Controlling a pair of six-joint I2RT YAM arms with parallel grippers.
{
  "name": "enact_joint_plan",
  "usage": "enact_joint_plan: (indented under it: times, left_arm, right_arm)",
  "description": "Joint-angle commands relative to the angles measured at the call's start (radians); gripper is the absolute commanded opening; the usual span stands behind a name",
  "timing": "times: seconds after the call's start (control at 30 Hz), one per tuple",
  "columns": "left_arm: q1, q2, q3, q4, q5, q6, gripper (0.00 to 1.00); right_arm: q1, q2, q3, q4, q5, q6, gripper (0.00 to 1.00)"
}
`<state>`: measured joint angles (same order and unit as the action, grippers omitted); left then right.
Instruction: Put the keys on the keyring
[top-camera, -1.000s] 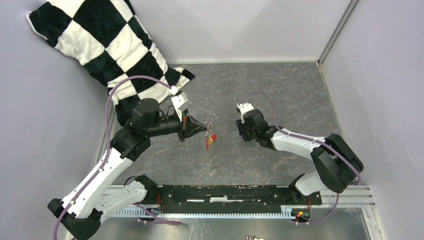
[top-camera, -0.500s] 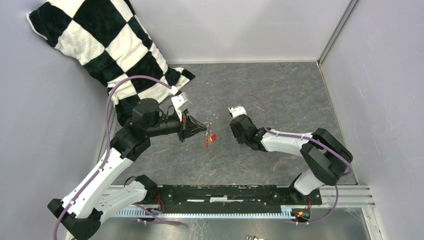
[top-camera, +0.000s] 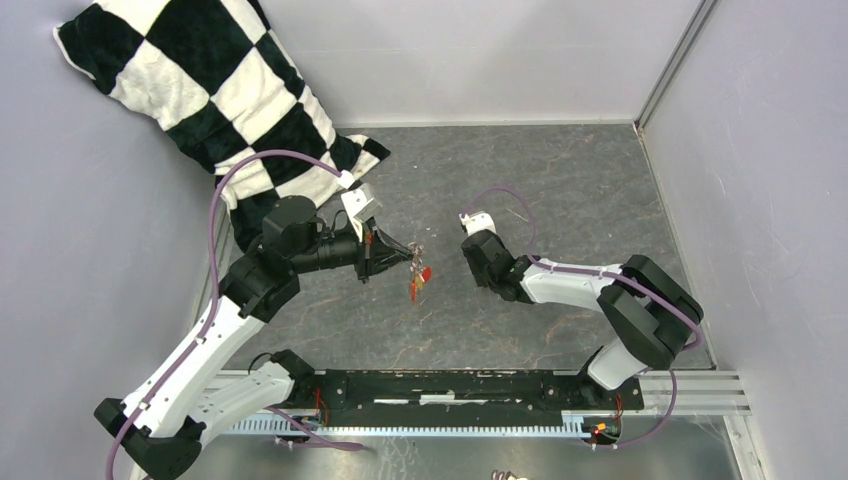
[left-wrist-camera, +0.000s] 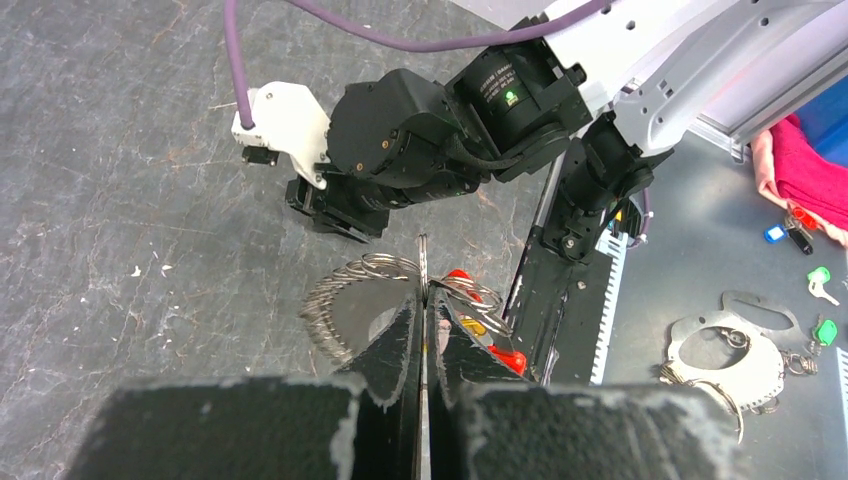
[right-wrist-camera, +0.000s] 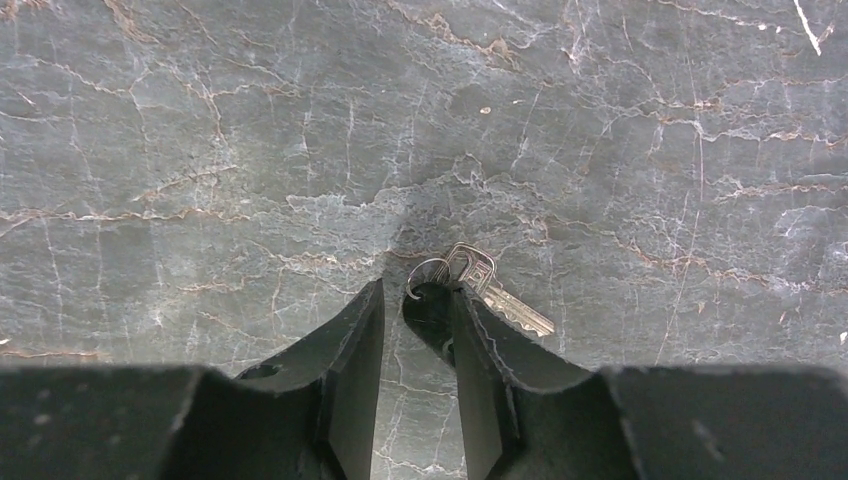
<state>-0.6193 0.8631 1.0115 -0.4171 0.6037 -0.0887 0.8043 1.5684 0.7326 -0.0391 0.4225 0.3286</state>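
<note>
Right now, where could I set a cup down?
Bare table lies between the right arm and back wall, and alongside the black rail. Crowded: the middle, where the left gripper holds the keyring beside the right gripper; the corner under the checkered cloth.

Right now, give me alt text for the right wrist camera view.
A silvery key with a small ring at its head lies on the grey marbled table, just beyond the tips of the right claw, whose jaws stand slightly apart.
</note>
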Motion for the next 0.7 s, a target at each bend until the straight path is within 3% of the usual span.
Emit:
enact_joint_plan:
  times: [0.0,0.3,0.67]
  left_arm:
    - [-0.002,-0.012,0.05,0.032,0.007,0.027,0.02]
    - [-0.002,-0.004,0.059,0.033,0.01,0.018,0.02]
    - [-0.003,-0.003,0.059,0.034,0.01,0.013,0.02]
  right_arm:
    - [0.004,0.01,-0.006,0.032,0.011,0.017,0.38]
    - [0.004,0.024,-0.018,0.032,0.024,0.024,0.39]
    - [0.005,-0.034,-0.052,0.03,0.06,0.023,0.14]
